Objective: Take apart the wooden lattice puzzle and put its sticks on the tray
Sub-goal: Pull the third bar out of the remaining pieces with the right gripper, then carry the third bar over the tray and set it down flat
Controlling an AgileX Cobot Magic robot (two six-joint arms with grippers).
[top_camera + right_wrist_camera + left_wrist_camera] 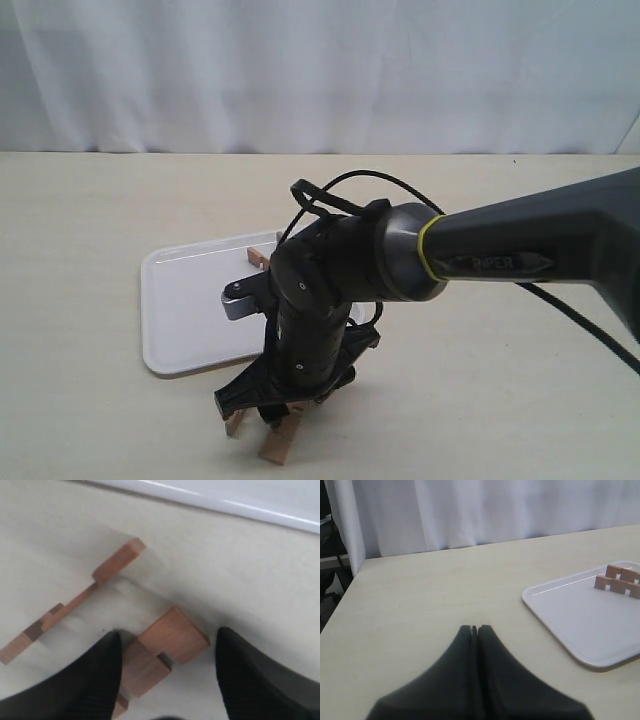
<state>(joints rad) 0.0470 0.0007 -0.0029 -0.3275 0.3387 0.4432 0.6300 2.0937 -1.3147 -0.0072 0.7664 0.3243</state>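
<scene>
The lattice puzzle is apart; no assembled grid shows. Two notched sticks (pixel 619 581) stand on edge at the far side of the white tray (pixel 570 615); one of them shows beside the arm (pixel 261 257). Two more lie on the table before the tray's front rim (pixel 240 505). One thin stick (pixel 75 602) stands on edge to the side. The other stick (pixel 167 645) lies between the fingers of my open right gripper (pixel 169 639), which hovers low over it (pixel 283 440). My left gripper (pixel 476 628) is shut and empty over bare table, apart from the tray.
The right arm (pixel 420 260) reaches across the middle and hides the tray's (pixel 180 320) near right corner. A white curtain (pixel 320 70) hangs behind the table. The table's edge (pixel 350 585) shows in the left wrist view.
</scene>
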